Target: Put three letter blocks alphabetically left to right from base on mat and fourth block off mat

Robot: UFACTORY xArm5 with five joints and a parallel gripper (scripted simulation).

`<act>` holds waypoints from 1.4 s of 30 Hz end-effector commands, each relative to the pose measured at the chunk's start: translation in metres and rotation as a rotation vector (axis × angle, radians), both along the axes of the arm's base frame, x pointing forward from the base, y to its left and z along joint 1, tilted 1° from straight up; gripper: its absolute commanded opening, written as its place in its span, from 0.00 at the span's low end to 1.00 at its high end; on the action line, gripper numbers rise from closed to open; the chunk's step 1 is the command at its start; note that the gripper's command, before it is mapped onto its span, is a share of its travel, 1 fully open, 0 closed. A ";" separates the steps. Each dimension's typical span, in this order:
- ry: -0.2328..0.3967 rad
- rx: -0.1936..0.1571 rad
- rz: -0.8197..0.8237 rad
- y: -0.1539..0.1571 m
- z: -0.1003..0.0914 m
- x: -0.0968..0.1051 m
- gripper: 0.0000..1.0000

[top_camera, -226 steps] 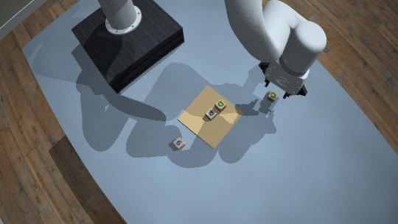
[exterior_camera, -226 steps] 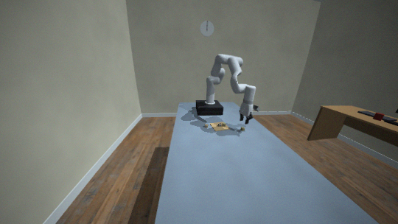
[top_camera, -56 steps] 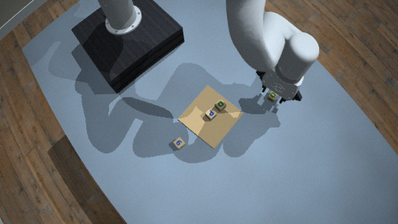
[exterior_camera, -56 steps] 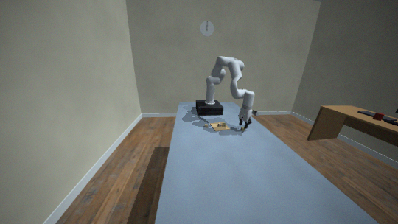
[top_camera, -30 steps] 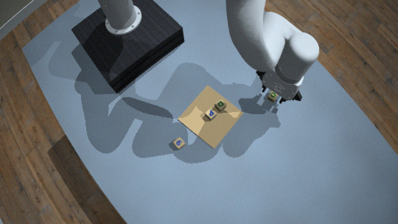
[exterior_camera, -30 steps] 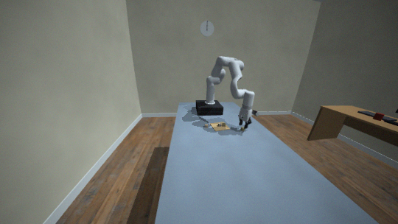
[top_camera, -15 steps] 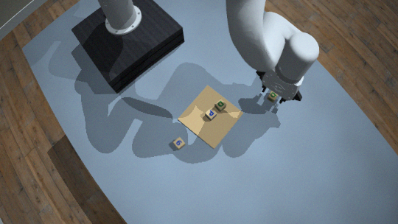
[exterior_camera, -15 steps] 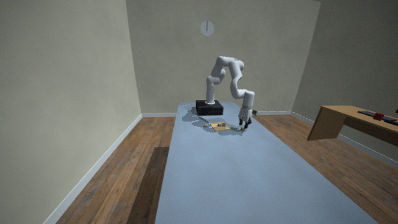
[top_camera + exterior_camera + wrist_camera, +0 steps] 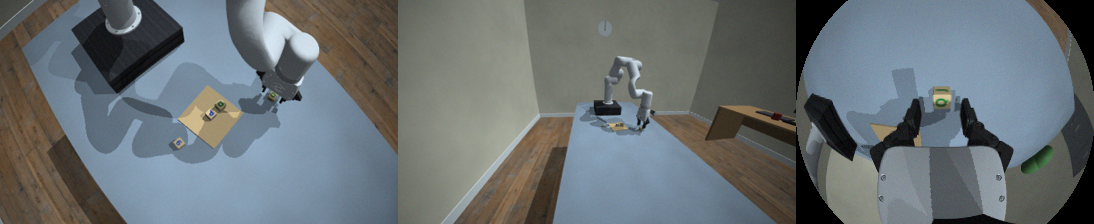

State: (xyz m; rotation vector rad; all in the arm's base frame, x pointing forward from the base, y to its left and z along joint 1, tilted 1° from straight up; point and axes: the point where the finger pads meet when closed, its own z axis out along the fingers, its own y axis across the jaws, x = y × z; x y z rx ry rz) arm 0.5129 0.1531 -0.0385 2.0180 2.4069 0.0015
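Pale-blue table beneath me; at the upper right of the top view my gripper stands parted, grasping nothing. Between my fingertips' lines, just ahead in the wrist view, sits the green-lettered block, right of the mat.

The 4 wooden blocks are pale tan; 2 bear green marks, 2 blue ones. The mat is plain light tan, the tabletop blue, the arm white, its base box black
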 end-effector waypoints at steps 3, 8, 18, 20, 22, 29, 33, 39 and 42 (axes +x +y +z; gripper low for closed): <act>-0.004 0.001 0.000 0.000 0.002 0.002 0.63; -0.004 0.001 0.000 0.000 0.002 0.002 0.63; -0.004 0.001 0.000 0.001 -0.003 0.001 0.63; -0.004 0.001 0.000 0.001 -0.006 0.001 0.63; -0.004 0.001 0.000 0.001 -0.010 0.001 0.63; -0.004 0.001 0.000 0.001 -0.022 0.001 0.63; -0.004 0.001 0.000 0.001 -0.024 0.001 0.63; -0.004 0.001 0.000 0.001 -0.028 0.001 0.63; -0.004 0.001 0.000 0.001 -0.028 0.001 0.63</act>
